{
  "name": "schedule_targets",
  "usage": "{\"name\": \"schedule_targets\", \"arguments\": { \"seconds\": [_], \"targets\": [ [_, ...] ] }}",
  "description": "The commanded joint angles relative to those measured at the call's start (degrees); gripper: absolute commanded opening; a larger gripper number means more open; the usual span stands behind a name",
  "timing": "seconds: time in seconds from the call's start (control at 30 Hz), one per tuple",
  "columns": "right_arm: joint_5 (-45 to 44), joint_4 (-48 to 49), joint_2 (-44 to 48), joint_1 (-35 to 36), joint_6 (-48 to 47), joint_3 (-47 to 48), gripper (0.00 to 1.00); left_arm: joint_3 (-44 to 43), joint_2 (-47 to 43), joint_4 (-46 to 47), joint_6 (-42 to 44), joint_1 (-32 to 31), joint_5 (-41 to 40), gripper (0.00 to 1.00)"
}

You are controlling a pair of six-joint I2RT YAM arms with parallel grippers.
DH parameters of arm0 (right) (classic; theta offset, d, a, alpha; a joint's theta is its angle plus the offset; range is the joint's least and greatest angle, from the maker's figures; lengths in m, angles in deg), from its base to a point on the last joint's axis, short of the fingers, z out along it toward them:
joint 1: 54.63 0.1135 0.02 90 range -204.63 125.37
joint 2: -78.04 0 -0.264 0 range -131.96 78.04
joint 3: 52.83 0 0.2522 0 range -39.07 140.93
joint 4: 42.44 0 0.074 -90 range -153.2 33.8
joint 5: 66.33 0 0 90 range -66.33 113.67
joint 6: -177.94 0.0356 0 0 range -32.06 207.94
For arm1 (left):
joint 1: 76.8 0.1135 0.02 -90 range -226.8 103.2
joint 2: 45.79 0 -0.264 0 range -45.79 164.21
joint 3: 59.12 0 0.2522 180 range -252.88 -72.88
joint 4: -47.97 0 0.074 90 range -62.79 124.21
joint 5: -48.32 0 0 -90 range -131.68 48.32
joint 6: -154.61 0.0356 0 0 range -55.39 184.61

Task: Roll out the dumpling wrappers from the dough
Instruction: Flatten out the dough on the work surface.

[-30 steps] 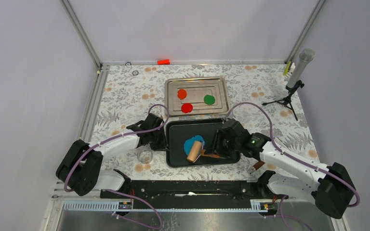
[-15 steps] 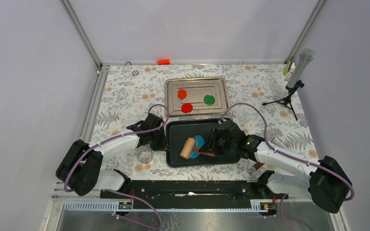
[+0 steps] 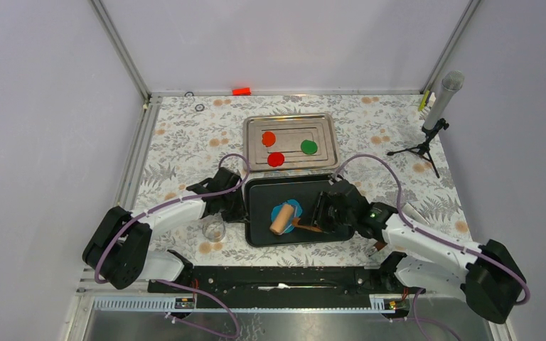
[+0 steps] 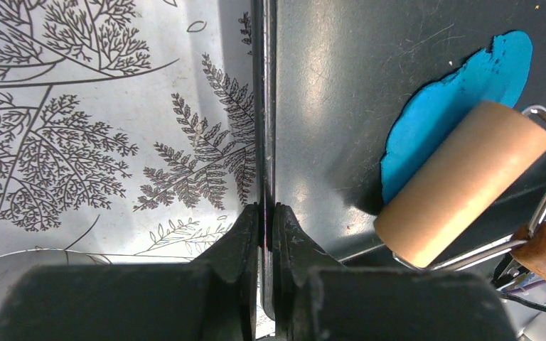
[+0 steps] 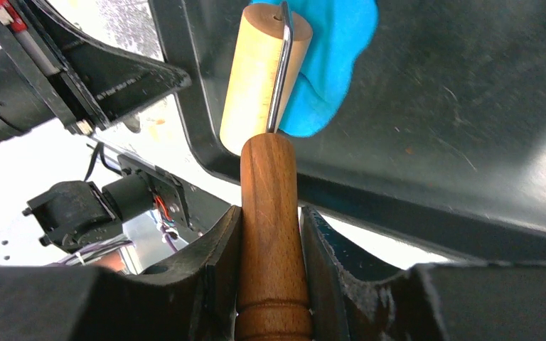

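The blue dough lies as a thin irregular sheet on the dark tray. A wooden roller rests on its near-left part. My right gripper is shut on the roller's brown handle; the roller drum and dough show ahead of it. My left gripper is shut on the dark tray's left rim, with the dough and roller to its right. Orange, red and green wrappers lie on the silver tray. No blue wrapper shows.
A clear glass cup stands left of the dark tray, near my left arm. A microphone on a tripod stands at the far right. A small red block lies at the back edge of the patterned cloth.
My right gripper has pushed the roller left across the dough, then drawn it back slightly. My left gripper has kept its hold on the tray rim.
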Motion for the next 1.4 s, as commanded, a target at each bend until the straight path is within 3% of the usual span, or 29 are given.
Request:
{"name": "schedule_targets", "arguments": {
  "seconds": [0.0, 0.13, 0.47, 0.87, 1.1, 1.37],
  "targets": [
    [-9.71, -10.33, -11.33, -1.28, -3.10, -2.86, 0.00, -1.83, -2.84, 0.64, 0.96, -0.23, 1.41, 0.00],
    [-10.17, -10.97, -10.65, -2.31, -3.32, -3.05, 0.00, -1.87, -3.03, 0.40, 1.19, -0.14, 1.31, 0.00],
    [-12.57, -23.86, 1.68, -4.89, -3.38, -4.34, 0.00, -2.03, -2.14, 0.84, 1.87, 0.28, 1.60, 0.00],
    [-11.82, -12.70, -13.77, -5.53, -5.89, 0.10, 0.00, -2.75, -0.72, 0.91, 2.67, 1.12, 2.41, 0.00],
    [-12.61, -14.91, -8.44, -5.66, -4.85, -3.38, 0.00, -2.33, 0.50, 2.21, 2.94, 1.78, 3.47, 0.00],
    [-16.09, -23.47, -3.69, -5.66, -5.91, 0.32, 0.00, -2.97, 1.55, 2.20, 3.53, 2.14, 4.21, 0.00]
  ]
}}
